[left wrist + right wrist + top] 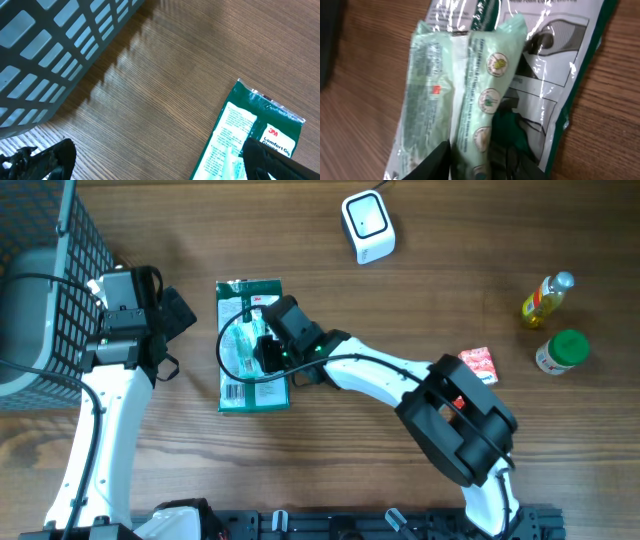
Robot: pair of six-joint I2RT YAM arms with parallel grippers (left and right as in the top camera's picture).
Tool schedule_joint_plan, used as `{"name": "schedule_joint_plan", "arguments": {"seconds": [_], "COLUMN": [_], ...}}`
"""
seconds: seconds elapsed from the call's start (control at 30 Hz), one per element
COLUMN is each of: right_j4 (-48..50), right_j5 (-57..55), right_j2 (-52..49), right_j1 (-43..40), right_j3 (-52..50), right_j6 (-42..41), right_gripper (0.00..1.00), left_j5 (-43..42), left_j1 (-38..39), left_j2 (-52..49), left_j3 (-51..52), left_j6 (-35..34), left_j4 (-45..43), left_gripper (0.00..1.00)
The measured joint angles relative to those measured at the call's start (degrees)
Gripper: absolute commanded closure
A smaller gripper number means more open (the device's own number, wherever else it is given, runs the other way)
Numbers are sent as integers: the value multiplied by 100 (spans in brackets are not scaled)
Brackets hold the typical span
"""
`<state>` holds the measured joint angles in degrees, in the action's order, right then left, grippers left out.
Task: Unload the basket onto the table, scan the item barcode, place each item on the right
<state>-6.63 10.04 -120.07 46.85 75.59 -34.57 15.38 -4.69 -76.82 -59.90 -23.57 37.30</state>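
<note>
glove packet [240,390]: flat on table [420,290], well apart from scanner [367,225] | right gripper [262,345]: 2 fingers close on separate pale green pouch lying on packet | left gripper [172,338]: spread wide, beside basket [60,260]

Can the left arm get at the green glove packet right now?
Probably yes, at the edge nearest it. The left gripper sits beside the glove packet, jaws open, nothing between them; the right gripper is closing only on the pale green pouch lying on the packet.
</note>
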Motion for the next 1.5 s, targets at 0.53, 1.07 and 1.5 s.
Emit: {"name": "schedule_joint_plan", "arguments": {"seconds": [0.53, 1.07, 1.5], "right_j4": [-1281, -2109, -1314], "right_j5": [-111, -695, -695], "right_j2": [1158, 2000, 1967], "right_j1": [-361, -1093, -1019], "right_j3": [-9, -1364, -2109], "right_j6": [-68, -3165, -3875], "right_gripper": [96, 96, 31], "left_j5": [0, 0, 0], "left_j1": [0, 0, 0], "left_j2": [0, 0, 0], "left_j3": [0, 0, 0], "left_j6": [0, 0, 0], "left_j4": [0, 0, 0], "left_gripper": [0, 0, 0]}}
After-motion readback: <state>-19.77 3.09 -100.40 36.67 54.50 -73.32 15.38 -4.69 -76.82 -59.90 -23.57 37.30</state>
